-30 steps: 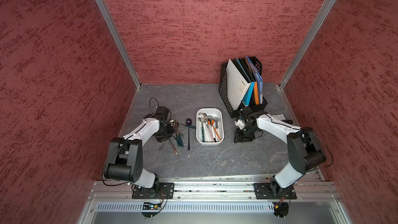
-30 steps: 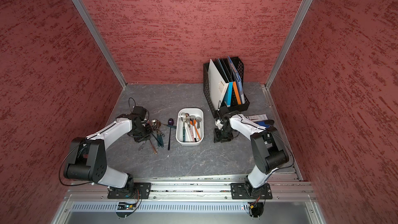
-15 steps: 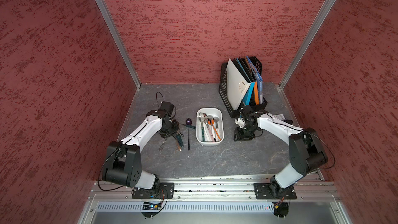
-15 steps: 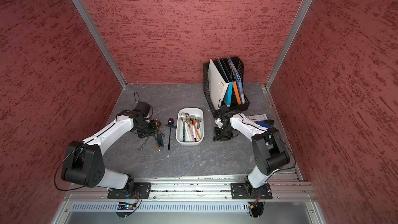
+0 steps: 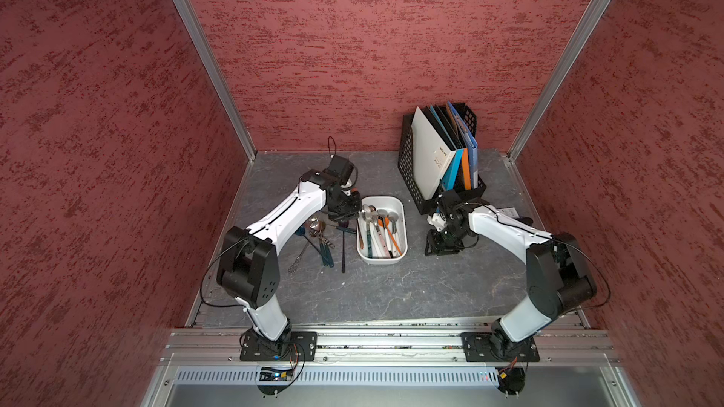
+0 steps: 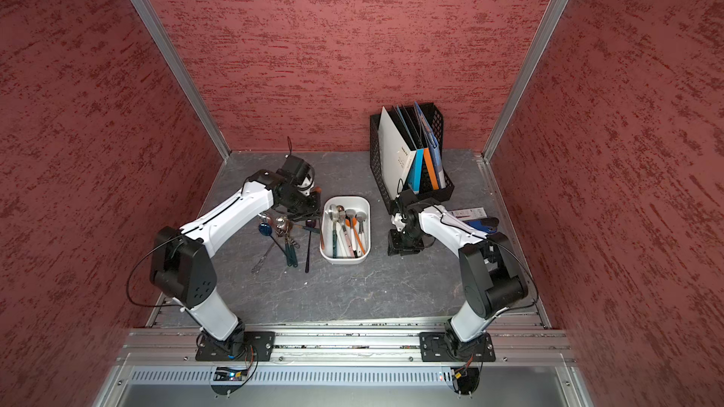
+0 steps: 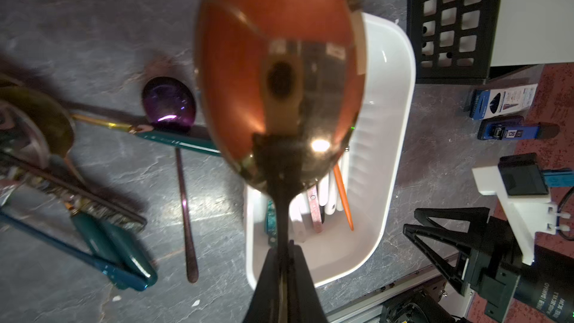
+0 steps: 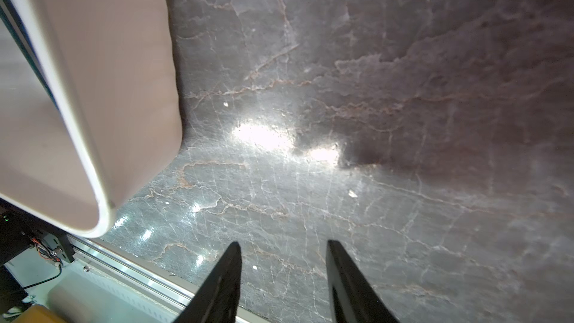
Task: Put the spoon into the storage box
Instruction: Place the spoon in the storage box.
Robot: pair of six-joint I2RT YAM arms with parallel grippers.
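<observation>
Since the left gripper (image 7: pixel 283 245) is clamped on the handle of the spoon (image 7: pixel 279 57), with the bowl poised at the rim of the storage box (image 7: pixel 388 94), transport looks to be the step in hand. Next move: centre over the box, lower, let go. The right gripper (image 8: pixel 284 253) is parted and empty beside the box.

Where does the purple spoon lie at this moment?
In both top views, the purple spoon lies flat on the table, just left of the box and right of the heap of other spoons.
</observation>
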